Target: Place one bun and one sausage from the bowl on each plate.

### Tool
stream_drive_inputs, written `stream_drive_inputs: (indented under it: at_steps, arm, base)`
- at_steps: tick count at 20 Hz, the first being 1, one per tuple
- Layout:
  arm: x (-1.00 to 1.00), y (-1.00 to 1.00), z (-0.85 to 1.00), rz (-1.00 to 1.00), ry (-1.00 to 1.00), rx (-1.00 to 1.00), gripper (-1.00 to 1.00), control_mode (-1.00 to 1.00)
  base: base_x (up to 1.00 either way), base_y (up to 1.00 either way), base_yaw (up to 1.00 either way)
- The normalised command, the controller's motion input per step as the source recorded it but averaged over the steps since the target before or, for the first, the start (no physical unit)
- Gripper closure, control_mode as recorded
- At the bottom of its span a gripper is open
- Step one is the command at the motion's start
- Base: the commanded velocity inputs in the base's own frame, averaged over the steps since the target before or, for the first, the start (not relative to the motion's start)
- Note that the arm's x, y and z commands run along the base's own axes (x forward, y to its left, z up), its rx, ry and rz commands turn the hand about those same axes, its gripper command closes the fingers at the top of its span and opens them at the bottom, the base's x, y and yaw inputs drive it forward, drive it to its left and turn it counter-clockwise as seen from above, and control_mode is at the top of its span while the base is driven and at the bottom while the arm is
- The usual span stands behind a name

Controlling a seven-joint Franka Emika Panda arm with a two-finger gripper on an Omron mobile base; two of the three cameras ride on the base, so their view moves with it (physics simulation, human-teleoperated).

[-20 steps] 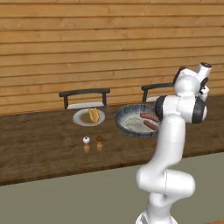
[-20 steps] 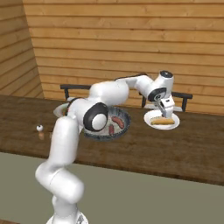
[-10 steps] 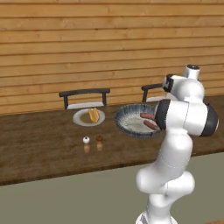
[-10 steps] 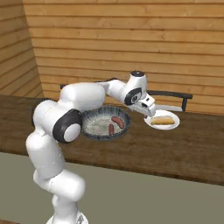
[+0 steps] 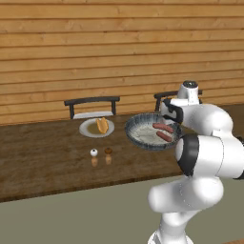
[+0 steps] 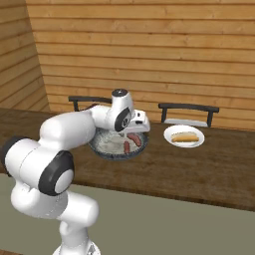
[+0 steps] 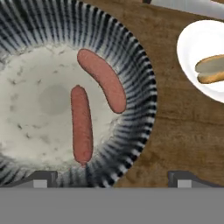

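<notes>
We have a bun on each plate (image 5: pixel 96 128) (image 6: pixel 184 136), both sausages (image 7: pixel 82 124) (image 7: pixel 102 79) left in the bowl (image 7: pixel 141 83), and our empty fingers (image 7: pixel 39 178) spread wide above its rim.

Speckled, perhaps ceramic bowl (image 7: pixel 135 65) (ribbed rim), matt wooden table (image 7: pixel 175 127)

From my left base camera I see the large round dark grey bowl (image 5: pixel 151 132) with its pale speckled inside on the brown wooden table (image 5: pixel 43 162), two reddish sausages (image 5: pixel 163 132) lying side by side at its 3 o'clock side. At the bowl's 9 o'clock sits a small white plate (image 5: pixel 96 127) holding one tan bun (image 5: pixel 102 125). Near the plate's 6 o'clock stand two small shakers (image 5: pixel 101 156), one white-topped, one brown-topped. Two dark chair backs (image 5: pixel 92 105) rise behind the table, against the wooden plank wall (image 5: pixel 95 47).
</notes>
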Motion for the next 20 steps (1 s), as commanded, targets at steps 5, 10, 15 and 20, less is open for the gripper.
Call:
stream_drive_inputs:
  at_steps: [5, 10, 15, 20]
  arm:
    - [0.40, 0.89, -0.43, 0.22, 0.24, -0.05, -1.00, -1.00]
    - [0.49, 0.07, -0.51, -0.02, 0.12, -0.04, -1.00, -1.00]
    - [0.07, -0.66, -0.22, -0.10, 0.08, -0.02, -1.00, -1.00]
    - [0.00, -0.05, -0.35, -0.09, 0.02, 0.00, -1.00, -1.00]
  base:
    - [0.00, 0.00, 0.00]
    - [0.00, 0.00, 0.00]
    - [0.00, 0.00, 0.00]
    - [0.00, 0.00, 0.00]
